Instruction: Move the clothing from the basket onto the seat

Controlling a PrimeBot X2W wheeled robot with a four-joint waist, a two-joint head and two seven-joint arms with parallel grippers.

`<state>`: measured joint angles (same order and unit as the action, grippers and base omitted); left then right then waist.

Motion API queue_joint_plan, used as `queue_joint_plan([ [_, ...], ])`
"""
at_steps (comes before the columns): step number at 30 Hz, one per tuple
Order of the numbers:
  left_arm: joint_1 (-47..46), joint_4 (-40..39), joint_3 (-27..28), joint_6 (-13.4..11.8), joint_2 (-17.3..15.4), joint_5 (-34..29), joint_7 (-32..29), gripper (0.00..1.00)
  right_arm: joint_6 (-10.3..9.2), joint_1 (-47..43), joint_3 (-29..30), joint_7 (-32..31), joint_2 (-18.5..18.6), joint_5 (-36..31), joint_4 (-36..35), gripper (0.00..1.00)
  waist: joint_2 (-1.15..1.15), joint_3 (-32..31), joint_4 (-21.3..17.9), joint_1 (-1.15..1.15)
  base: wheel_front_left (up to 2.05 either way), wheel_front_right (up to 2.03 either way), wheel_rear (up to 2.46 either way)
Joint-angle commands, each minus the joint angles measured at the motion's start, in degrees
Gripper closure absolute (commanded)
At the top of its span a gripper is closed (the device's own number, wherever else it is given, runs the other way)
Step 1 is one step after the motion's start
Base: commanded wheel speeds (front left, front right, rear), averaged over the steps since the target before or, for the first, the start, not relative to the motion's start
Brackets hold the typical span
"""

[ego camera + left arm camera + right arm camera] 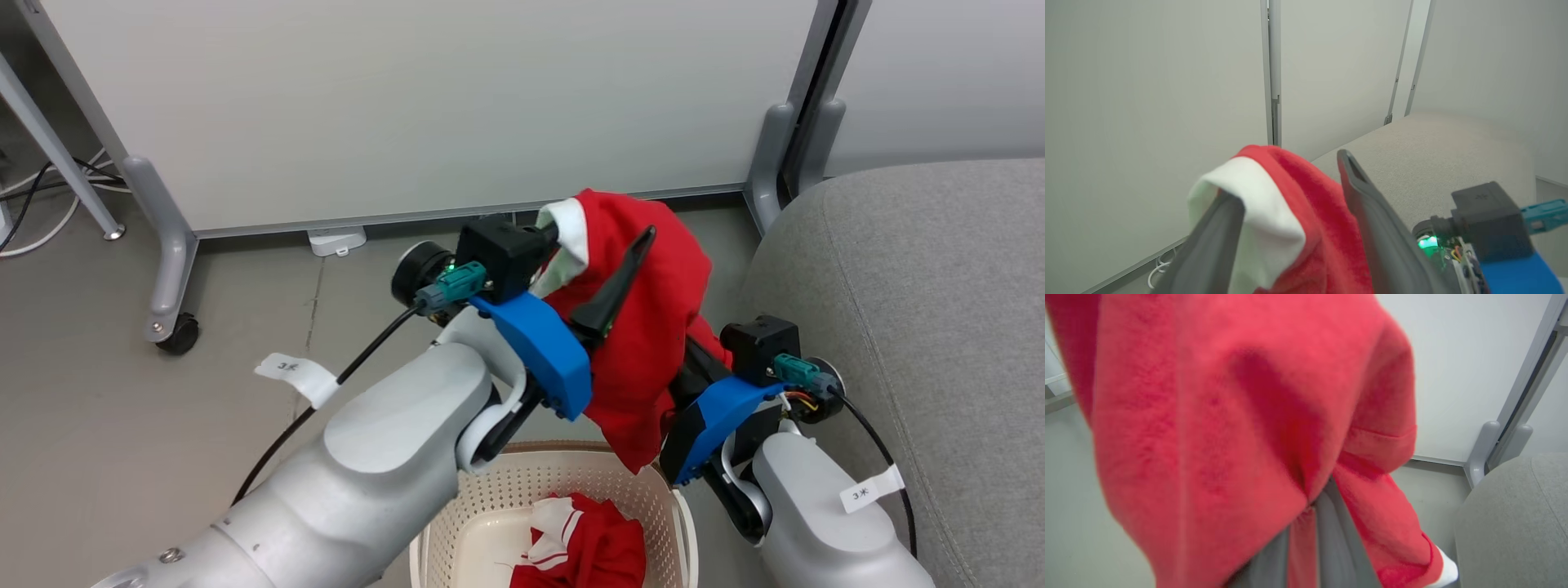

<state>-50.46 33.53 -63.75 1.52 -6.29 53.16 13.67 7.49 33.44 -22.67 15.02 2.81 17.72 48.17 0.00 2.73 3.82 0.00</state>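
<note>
One red garment [653, 343] with white trim hangs in the air above the basket [490, 523], between my two grippers. My left gripper [1286, 179] stands open; the cloth lies draped over one finger [1216, 241] and fills the gap to the other finger [1372, 220]. My right gripper [1310, 510] is shut on a fold of the same garment [1229, 416], lower down and towards the sofa. The second red garment [584, 547], with white stripes, lies inside the cream basket. The grey sofa [922, 327] stands directly to the right, and its cushion [1433, 155] lies just beyond my right gripper.
A pale partition panel [424, 98] on grey legs stands behind, with a caster [177, 333] at the left and a leg [771, 155] beside the sofa. Cables [49, 188] lie on the floor at far left. Grey floor [122, 425] spreads left of the basket.
</note>
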Motion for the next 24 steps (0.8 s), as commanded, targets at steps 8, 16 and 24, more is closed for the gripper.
queue_joint_plan([
  [8, 5.94, -2.37, 6.63, 0.2, -6.29, -3.92, 1.58, 0.0, 0.01, -4.07, 0.98, 0.21, 0.15, -0.85, -6.87, 1.0, 0.0, 0.61, -2.15, 0.0, 0.0, 0.0, 0.0],
  [16, 16.02, -6.98, 14.77, 1.87, -10.56, -8.16, 1.59, 0.0, 0.01, -7.19, 3.33, 0.22, 0.15, -2.37, -14.47, 1.0, 0.0, 1.11, -5.1, 0.0, 0.0, 0.0, 0.0],
  [24, 25.79, -12.68, 23.66, 2.65, -12.57, -12.98, 1.59, 0.0, 0.01, -9.96, 6.55, 0.18, 0.15, -4.31, -21.13, 1.0, 0.0, 1.85, -7.99, 0.0, 0.0, 0.0, 0.0],
])
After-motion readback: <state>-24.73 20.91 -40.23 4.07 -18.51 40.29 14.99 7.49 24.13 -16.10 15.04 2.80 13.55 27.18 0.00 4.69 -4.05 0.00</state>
